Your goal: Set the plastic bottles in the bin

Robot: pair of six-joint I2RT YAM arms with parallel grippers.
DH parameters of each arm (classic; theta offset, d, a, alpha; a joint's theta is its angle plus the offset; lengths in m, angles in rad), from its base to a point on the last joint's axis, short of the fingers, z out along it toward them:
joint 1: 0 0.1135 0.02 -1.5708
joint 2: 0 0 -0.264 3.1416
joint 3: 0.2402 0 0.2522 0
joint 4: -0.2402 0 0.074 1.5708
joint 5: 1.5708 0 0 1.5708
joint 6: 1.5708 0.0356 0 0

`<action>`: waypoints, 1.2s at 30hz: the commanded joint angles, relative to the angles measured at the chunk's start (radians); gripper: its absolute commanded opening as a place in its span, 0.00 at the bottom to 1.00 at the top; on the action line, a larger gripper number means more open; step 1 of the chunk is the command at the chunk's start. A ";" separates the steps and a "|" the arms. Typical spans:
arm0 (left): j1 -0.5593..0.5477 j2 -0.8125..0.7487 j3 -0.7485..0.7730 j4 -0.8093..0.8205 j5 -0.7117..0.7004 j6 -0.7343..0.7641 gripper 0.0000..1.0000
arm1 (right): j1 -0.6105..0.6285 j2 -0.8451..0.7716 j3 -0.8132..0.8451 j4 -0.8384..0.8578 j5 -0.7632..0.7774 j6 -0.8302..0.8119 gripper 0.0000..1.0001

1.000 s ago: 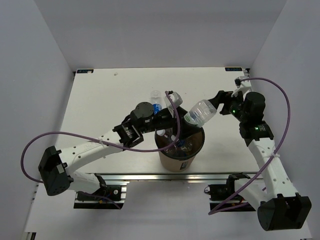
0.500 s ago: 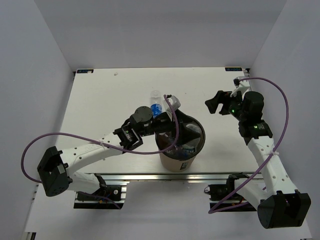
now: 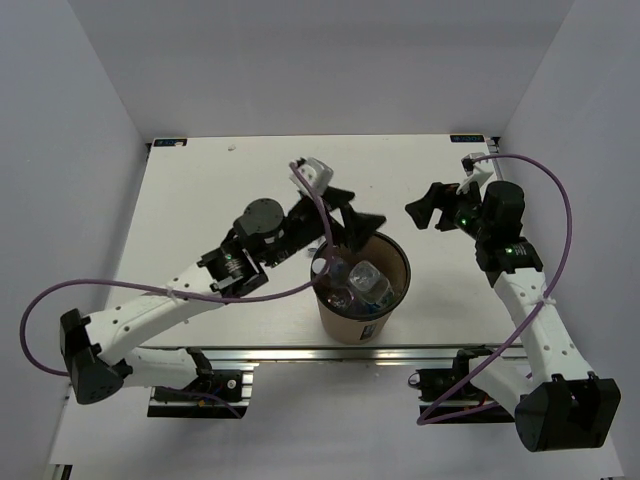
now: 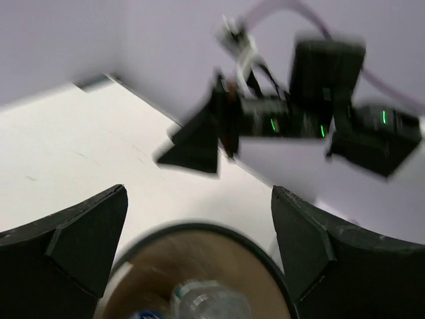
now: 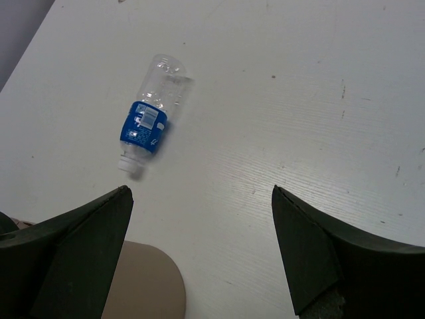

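Left arm is stretching forward, left gripper (image 3: 352, 213) gaping empty over the 11 o'clock rim of the bin (image 3: 350, 325) — right gripper (image 3: 422, 207) is hovering at 2 o'clock, spread too. At least three bottles (image 3: 370, 283) are sitting inside; another bottle (image 5: 151, 119) is lying on the table (image 5: 299, 100).

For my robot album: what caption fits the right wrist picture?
Open right gripper hovers over one plastic bottle lying on the white table.

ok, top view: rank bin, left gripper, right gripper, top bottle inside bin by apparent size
1. bin
2. left gripper and right gripper: look alike, too close to rank
3. bottle, partly hidden
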 commanded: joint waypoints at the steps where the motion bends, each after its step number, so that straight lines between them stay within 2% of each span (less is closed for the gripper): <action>1: 0.033 -0.059 0.119 -0.127 -0.301 0.068 0.98 | -0.003 0.010 0.029 0.023 -0.022 -0.004 0.89; 3: 0.108 -0.016 0.193 -0.202 -0.353 0.015 0.98 | -0.003 0.004 0.031 0.012 -0.022 -0.003 0.89; 4: 0.165 0.005 0.210 -0.263 -0.318 -0.031 0.98 | -0.003 -0.004 0.026 0.011 -0.019 -0.003 0.89; 5: 0.299 0.059 0.218 -0.276 -0.254 -0.104 0.98 | -0.003 -0.009 0.023 0.009 -0.015 -0.001 0.89; 6: 0.355 0.093 0.222 -0.282 -0.169 -0.131 0.98 | -0.003 -0.019 0.020 0.008 -0.005 -0.001 0.89; 7: 0.421 0.131 0.236 -0.291 -0.162 -0.145 0.98 | -0.003 -0.024 0.014 0.011 -0.002 -0.003 0.89; 10: 0.506 0.306 0.291 -0.273 -0.075 -0.107 0.98 | -0.002 -0.033 0.009 0.011 0.032 -0.009 0.89; 12: 0.543 0.469 0.366 -0.302 0.075 -0.099 0.98 | -0.002 -0.032 0.012 0.001 0.058 -0.014 0.89; 13: 0.560 0.525 0.414 -0.358 0.099 -0.097 0.98 | -0.003 -0.029 0.014 -0.002 0.063 -0.017 0.89; 17: 0.561 0.777 0.680 -0.490 0.090 -0.048 0.98 | -0.003 -0.023 0.012 0.000 0.081 -0.034 0.90; 21: 0.561 0.953 0.851 -0.641 -0.049 -0.059 0.98 | -0.003 -0.029 0.004 -0.002 0.109 -0.034 0.89; 30: 0.561 1.114 0.906 -0.678 -0.060 -0.088 0.98 | -0.003 -0.053 0.004 -0.005 0.136 -0.046 0.89; 32: 0.563 1.133 0.917 -0.684 -0.056 -0.079 0.93 | -0.003 -0.061 -0.002 -0.005 0.149 -0.046 0.89; 33: 0.563 1.145 0.922 -0.687 -0.056 -0.077 0.83 | -0.005 -0.070 -0.003 -0.005 0.152 -0.046 0.89; 36: 0.563 1.145 0.931 -0.679 -0.047 -0.071 0.68 | -0.003 -0.085 -0.008 0.001 0.149 -0.046 0.89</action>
